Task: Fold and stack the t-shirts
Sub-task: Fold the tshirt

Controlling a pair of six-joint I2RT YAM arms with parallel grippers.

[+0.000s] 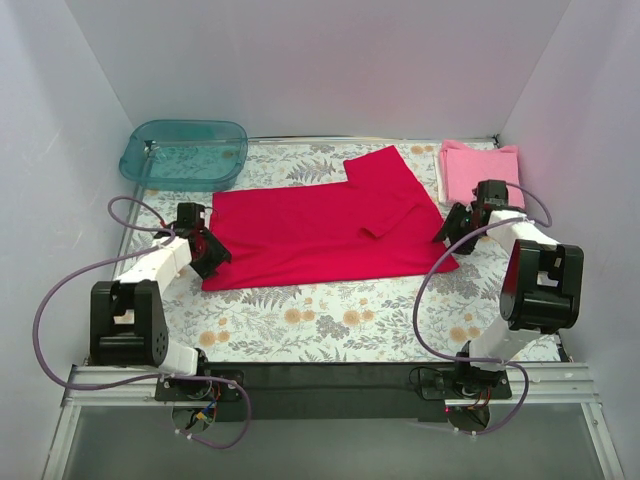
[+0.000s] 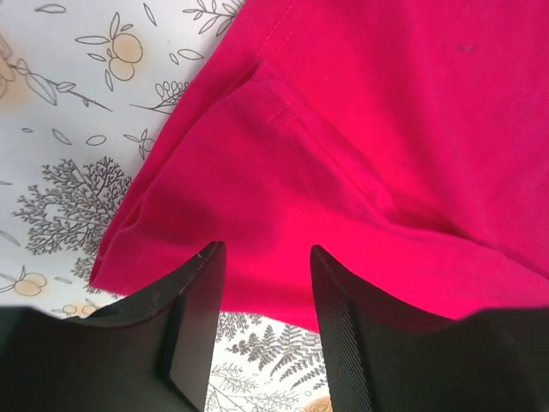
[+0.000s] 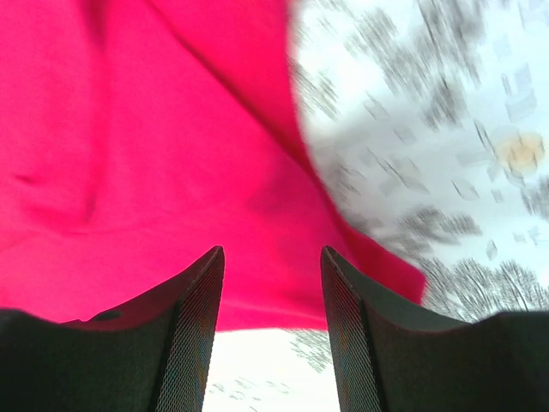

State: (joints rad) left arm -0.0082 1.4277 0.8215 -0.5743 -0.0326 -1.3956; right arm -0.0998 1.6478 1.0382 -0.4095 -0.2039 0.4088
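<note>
the left fingers [image 2: 193, 318] are partly open with nothing between them, hovering just over the stitched corner at the left end of the red t-shirt [image 1: 310, 235]. the right fingers [image 3: 193, 326] are partly open too and empty, above the shirt's right near corner; that view is blurred, so i can't tell if they touch the cloth. the red shirt lies flat across the middle of the counter [image 1: 330, 320], one flap reaching toward the far edge. the pink t-shirt [image 1: 478, 172] already sits folded in the far right corner, and a teal tub [image 1: 185, 152] in the far left. it looks like the red shirt's fold is just starting: next both sides need to drop, pinch their corners and carry them over together, evenly.
</note>
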